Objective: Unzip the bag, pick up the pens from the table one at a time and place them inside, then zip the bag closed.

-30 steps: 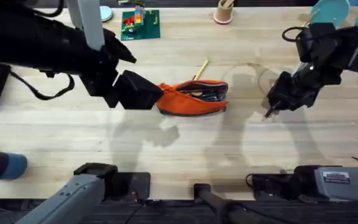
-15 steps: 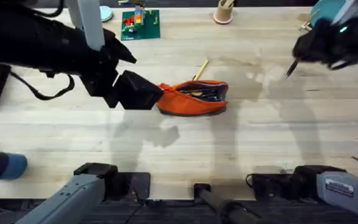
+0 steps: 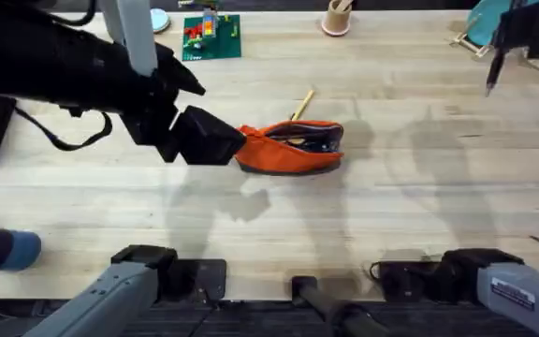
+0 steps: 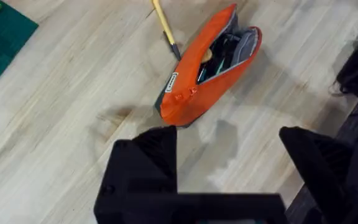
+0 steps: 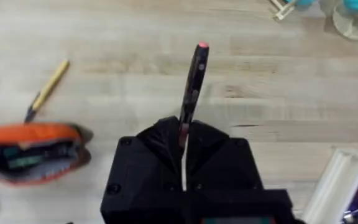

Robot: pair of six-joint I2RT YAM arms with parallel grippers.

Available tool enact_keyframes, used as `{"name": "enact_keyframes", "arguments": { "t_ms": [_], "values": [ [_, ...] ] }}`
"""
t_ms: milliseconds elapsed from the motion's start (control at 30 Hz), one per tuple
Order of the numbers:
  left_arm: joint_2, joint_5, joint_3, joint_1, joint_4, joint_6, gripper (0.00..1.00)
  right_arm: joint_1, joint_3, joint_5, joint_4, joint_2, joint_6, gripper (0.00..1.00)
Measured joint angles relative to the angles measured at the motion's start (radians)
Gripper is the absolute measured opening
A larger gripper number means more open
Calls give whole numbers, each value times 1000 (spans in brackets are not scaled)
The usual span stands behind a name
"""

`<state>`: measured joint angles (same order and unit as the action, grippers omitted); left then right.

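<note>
Pale table (image 3: 419, 187) — right gripper (image 5: 184, 134) pinched black pen (image 5: 192, 84), well right of open bag (image 3: 293, 147); left gripper (image 4: 229, 140) spread beside bag. Best lowered tip-first into opening.

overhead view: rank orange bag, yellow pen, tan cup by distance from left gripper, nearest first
1. Orange bag: right beside the left gripper, toward the table's middle.
2. Yellow pen: just beyond the bag's far edge.
3. Tan cup: at the table's far edge.

Left arm reaches in from the left edge, its claw (image 4: 229, 165) high with fingers spread wide apart. Right arm's lifted high at the far right, claw (image 5: 184, 134) pinched closed on something thin.
</note>
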<state>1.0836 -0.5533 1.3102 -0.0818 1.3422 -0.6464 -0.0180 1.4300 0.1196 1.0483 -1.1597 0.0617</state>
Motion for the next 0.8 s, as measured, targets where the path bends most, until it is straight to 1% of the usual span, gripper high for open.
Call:
{"name": "enact_keyframes", "arguments": {
  "t_ms": [200, 333, 433, 533, 667, 800],
  "values": [
    [0, 0, 0, 0, 0, 0, 995, -114, 51, -4, 69, 0, 136, 32],
    [0, 0, 0, 0, 0, 0, 995, -194, 61, -48, 72, 0, 229, 32],
    [0, 0, 0, 0, 0, 0, 995, -236, 61, -118, 74, -1, 316, 32],
    [0, 0, 0, 0, 0, 0, 995, -262, 61, -214, 83, -1, 422, 32],
    [0, 0, 0, 0, 0, 0, 995, -277, 62, -329, 120, -13, 580, 32],
    [0, 0, 0, 0, 0, 0, 995, -279, 62, -405, 144, -47, 723, 32]
  ]
}}
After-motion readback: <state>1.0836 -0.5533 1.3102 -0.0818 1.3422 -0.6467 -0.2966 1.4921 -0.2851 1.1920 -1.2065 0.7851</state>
